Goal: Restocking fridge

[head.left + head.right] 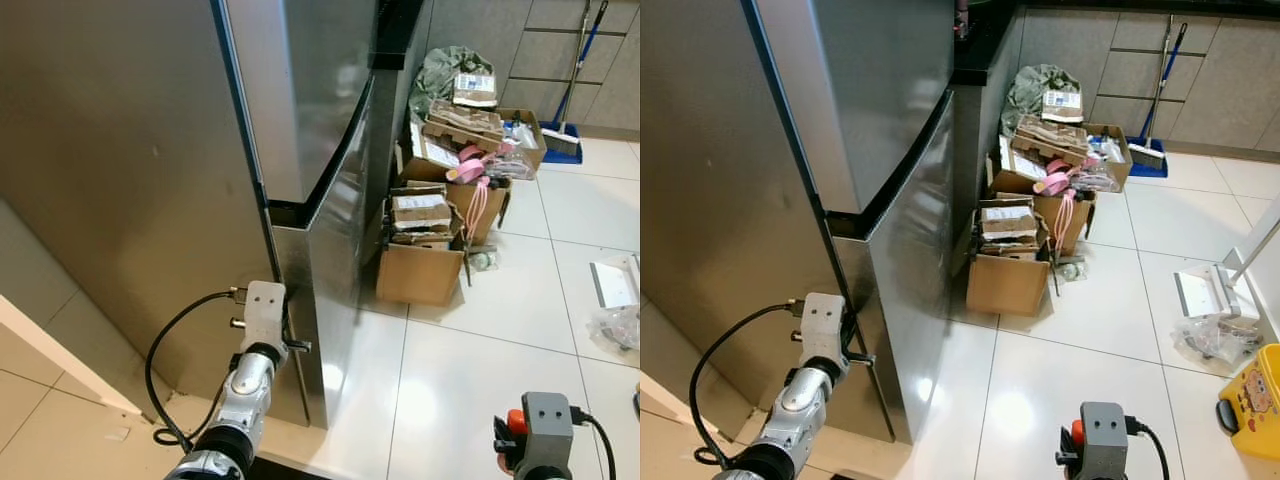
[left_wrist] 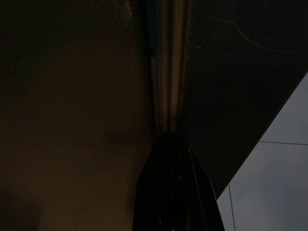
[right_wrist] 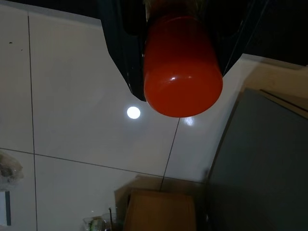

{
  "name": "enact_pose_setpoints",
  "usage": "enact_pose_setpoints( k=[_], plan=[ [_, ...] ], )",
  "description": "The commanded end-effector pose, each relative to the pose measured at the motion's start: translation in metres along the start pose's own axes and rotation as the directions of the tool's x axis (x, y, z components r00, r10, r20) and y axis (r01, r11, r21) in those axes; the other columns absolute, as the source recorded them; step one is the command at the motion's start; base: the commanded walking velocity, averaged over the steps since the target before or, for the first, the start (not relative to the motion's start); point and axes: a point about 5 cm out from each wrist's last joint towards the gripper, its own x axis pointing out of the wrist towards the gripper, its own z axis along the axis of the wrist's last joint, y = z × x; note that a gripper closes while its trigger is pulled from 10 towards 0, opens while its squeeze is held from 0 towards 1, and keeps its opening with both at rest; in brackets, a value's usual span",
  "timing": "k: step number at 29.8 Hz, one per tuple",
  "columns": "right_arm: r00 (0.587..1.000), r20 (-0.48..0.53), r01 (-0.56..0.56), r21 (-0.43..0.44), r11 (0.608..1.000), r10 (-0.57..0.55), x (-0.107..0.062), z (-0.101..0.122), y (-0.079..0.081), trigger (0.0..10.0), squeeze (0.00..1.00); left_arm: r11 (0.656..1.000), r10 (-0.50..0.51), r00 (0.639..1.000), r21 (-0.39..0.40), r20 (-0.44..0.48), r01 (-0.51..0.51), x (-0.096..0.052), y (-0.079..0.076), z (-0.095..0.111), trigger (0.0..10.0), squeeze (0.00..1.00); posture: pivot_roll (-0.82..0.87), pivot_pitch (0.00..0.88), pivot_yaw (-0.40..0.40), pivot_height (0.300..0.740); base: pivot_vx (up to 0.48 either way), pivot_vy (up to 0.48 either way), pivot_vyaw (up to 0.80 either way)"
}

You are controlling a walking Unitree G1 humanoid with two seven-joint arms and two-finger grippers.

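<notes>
The steel fridge [image 1: 120,180] fills the left half of the eye views, with an upper door [image 1: 300,90] and a lower door [image 1: 335,280] split by a dark gap. My left gripper [image 1: 294,346] is pressed against the vertical seam at the lower door's edge. In the left wrist view its black fingers [image 2: 171,183] show as one dark mass pointing into that seam. My right gripper [image 3: 180,72] is low at the right and shut on a red-capped bottle [image 3: 183,67], whose cap peeks out by the wrist [image 1: 1074,432].
Cardboard boxes [image 1: 420,270] full of packets stand piled against the wall beyond the fridge. A broom [image 1: 565,130] leans at the far right. A plastic bag [image 1: 1215,335] and a yellow container [image 1: 1250,400] lie on the white tiles.
</notes>
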Motion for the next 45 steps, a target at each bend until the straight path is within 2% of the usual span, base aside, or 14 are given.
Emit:
enact_pose_setpoints(
  k=[1, 9, 10, 11, 34, 35, 36, 37, 38, 39, 40, 41, 42, 45],
  plan=[
    [1.000, -0.012, 0.011, 0.019, 1.000, -0.010, -0.002, -0.003, -0.001, 10.0, 0.00, 0.998, -0.059, 0.998, 0.004, 0.016, 0.059, 0.002, -0.014, 0.002, 10.0, 0.00, -0.06, 0.208, 0.037, 0.740, 0.000, 0.000, 0.00],
    [1.000, -0.009, 0.014, 0.022, 1.000, -0.014, -0.001, -0.002, -0.001, 10.0, 0.00, 0.999, -0.051, 0.999, 0.008, 0.017, 0.051, 0.005, -0.009, 0.007, 10.0, 0.00, -0.06, 0.206, 0.040, 0.740, 0.000, 0.000, 0.00],
    [1.000, -0.008, 0.015, 0.022, 1.000, -0.015, 0.000, -0.002, 0.000, 10.0, 0.00, 0.999, -0.049, 0.999, 0.004, 0.017, 0.049, 0.005, -0.008, 0.007, 10.0, 0.36, -0.06, 0.204, 0.041, 0.740, 0.000, 0.000, 0.00],
    [1.000, -0.008, 0.016, 0.023, 1.000, -0.015, 0.000, -0.001, -0.001, 10.0, 0.00, 0.999, -0.048, 0.999, 0.000, 0.018, 0.048, 0.006, -0.007, 0.008, 10.0, 1.00, -0.06, 0.204, 0.041, 0.740, 0.000, 0.000, 0.00],
    [1.000, -0.009, 0.019, 0.029, 0.999, -0.019, -0.001, -0.002, 0.000, 10.0, 0.00, 0.993, -0.103, 0.994, -0.058, 0.044, 0.106, 0.004, -0.016, 0.009, 10.0, 1.00, -0.05, 0.198, 0.045, 0.740, 0.000, 0.000, 0.00],
    [1.000, -0.010, 0.018, 0.030, 0.999, -0.018, -0.001, -0.003, 0.000, 10.0, 0.00, 0.986, -0.148, 0.988, -0.072, 0.053, 0.152, 0.003, -0.022, 0.009, 10.0, 0.84, -0.05, 0.199, 0.044, 0.740, 0.000, 0.000, 0.00],
    [1.000, -0.010, 0.018, 0.030, 0.999, -0.018, -0.001, -0.003, 0.000, 10.0, 0.00, 0.986, -0.148, 0.988, -0.072, 0.053, 0.152, 0.003, -0.022, 0.009, 10.0, 0.84, -0.05, 0.199, 0.044, 0.740, 0.000, 0.000, 0.00],
    [1.000, -0.010, 0.017, 0.030, 0.999, -0.017, -0.001, -0.003, 0.001, 10.0, 0.00, 0.973, -0.213, 0.975, -0.080, 0.060, 0.218, 0.002, -0.033, 0.008, 10.0, 0.09, -0.05, 0.199, 0.043, 0.740, 0.000, 0.000, 0.00],
    [1.000, -0.011, 0.015, 0.030, 0.999, -0.015, -0.001, -0.003, 0.002, 10.0, 0.00, 0.948, -0.298, 0.952, -0.095, 0.068, 0.304, -0.001, -0.046, 0.006, 10.0, 0.00, -0.05, 0.201, 0.042, 0.740, 0.000, 0.000, 0.00],
    [1.000, -0.011, 0.015, 0.030, 0.999, -0.015, -0.001, -0.003, 0.002, 10.0, 0.00, 0.948, -0.298, 0.952, -0.095, 0.068, 0.304, -0.001, -0.046, 0.006, 10.0, 0.00, -0.05, 0.201, 0.042, 0.740, 0.000, 0.000, 0.00],
    [1.000, -0.012, 0.012, 0.030, 0.999, -0.012, -0.001, -0.004, 0.003, 10.0, 0.00, 0.891, -0.433, 0.898, -0.115, 0.080, 0.440, -0.007, -0.069, 0.005, 10.0, 0.00, -0.05, 0.202, 0.042, 0.740, 0.000, 0.000, 0.00],
    [1.000, -0.012, 0.012, 0.030, 0.999, -0.012, -0.001, -0.004, 0.003, 10.0, 0.00, 0.891, -0.433, 0.898, -0.115, 0.080, 0.440, -0.007, -0.069, 0.005, 10.0, 0.00, -0.05, 0.202, 0.042, 0.740, 0.000, 0.000, 0.00],
    [1.000, -0.012, 0.012, 0.030, 0.999, -0.011, -0.001, -0.004, 0.003, 10.0, 0.00, 0.869, -0.472, 0.877, -0.124, 0.085, 0.480, -0.008, -0.076, 0.005, 10.0, 0.00, -0.05, 0.202, 0.042, 0.740, 0.000, 0.000, 0.00],
    [1.000, -0.013, 0.013, 0.031, 0.999, -0.013, -0.001, -0.004, 0.003, 10.0, 0.00, 0.773, -0.603, 0.790, -0.165, 0.110, 0.613, -0.016, -0.100, 0.007, 10.0, 0.00, -0.05, 0.202, 0.044, 0.740, 0.000, 0.000, 0.00]
  ],
)
